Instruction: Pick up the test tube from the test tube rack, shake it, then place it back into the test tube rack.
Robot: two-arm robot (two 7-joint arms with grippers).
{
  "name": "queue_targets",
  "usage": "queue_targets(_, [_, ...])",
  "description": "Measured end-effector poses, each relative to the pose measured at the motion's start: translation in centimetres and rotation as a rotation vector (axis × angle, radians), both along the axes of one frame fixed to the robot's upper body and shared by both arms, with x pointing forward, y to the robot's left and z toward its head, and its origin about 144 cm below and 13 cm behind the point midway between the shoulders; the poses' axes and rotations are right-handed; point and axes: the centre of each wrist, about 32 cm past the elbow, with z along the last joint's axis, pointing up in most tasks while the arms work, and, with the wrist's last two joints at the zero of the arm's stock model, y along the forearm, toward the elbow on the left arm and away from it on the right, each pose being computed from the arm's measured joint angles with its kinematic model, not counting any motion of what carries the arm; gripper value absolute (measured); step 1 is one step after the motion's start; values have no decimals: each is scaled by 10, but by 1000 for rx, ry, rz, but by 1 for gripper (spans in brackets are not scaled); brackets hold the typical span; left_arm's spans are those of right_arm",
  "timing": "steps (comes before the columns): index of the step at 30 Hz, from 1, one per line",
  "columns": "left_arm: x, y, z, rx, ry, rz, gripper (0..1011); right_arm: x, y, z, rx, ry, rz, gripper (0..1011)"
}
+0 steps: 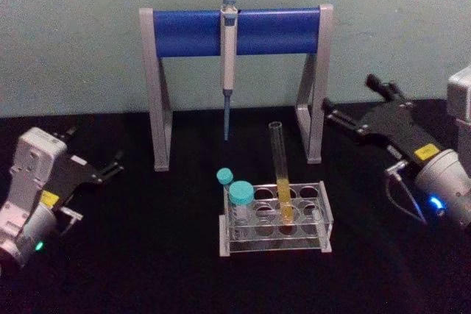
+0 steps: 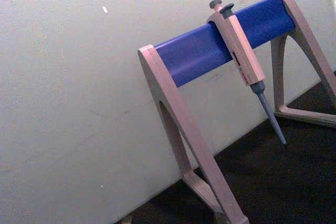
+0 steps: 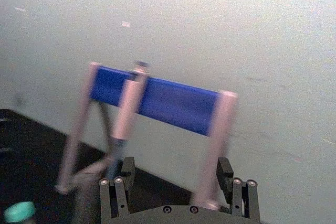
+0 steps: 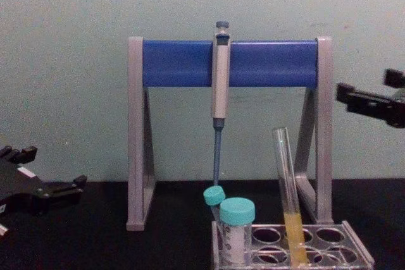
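Test tube (image 1: 280, 174) stands in test tube rack (image 1: 321, 220), leaning slightly, yellow liquid in lower part. Rack sits mid-tabletop (image 1: 147, 270), toward near edge. Two teal-capped tubes (image 1: 241, 202) occupy rack's left end, beside test tube. Behind rack, grey-legged stand (image 1: 235, 31) with blue crossbar near far edge, pipette (image 1: 229, 56) hanging from it. My right hand (image 1: 352, 112) raised over right side of tabletop, fingers spread, gripping nothing. My left hand (image 1: 110, 165) low by left edge, fingers apart, empty.
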Motion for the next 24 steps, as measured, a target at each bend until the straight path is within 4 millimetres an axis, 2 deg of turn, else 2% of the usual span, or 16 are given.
queue_targets(4, [0,0,0,0,0,0,1001,-4,-1,-1,-7,29,-86,1000])
queue_targets(10, [0,0,0,0,0,0,1001,-6,3,-10,-57,167,-246,1000])
queue_targets(18, [0,0,0,0,0,0,1001,-3,5,-21,-72,289,-297,1000])
queue_targets(24, [0,0,0,0,0,0,1001,-1,4,-23,-61,304,-287,1000])
